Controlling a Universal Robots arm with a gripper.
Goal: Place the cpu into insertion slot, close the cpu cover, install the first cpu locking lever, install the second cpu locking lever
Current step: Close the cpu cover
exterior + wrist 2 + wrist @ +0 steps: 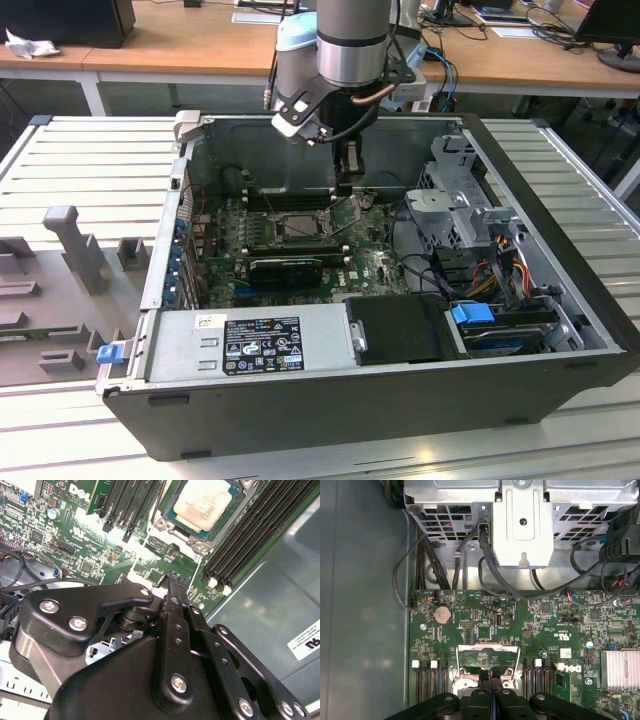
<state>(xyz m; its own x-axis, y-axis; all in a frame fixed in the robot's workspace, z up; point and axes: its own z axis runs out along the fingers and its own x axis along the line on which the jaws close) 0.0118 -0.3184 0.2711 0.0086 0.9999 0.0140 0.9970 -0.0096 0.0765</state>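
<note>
The cpu [205, 502] lies flat in the insertion slot [201, 546], its pale metal top up. A silvery frame, the cpu cover [180, 532], stands open beside the chip. In the exterior view the cpu [300, 225] sits mid-board. There my gripper [345, 185] hangs just off the slot, toward the exterior view's right and the case's back wall. In both wrist views the gripper [172, 577] [491, 672] is shut, and nothing shows between its fingers. A thin slanted lever [347, 213] rises beside the slot under the gripper.
Black memory slots [250, 540] flank the socket on both sides. A long black card [285, 268] lies nearer the power supply [250, 345]. A metal drive cage [522, 525] with looping cables [485, 565] stands ahead of the fingers. The grey case wall [270, 610] is close.
</note>
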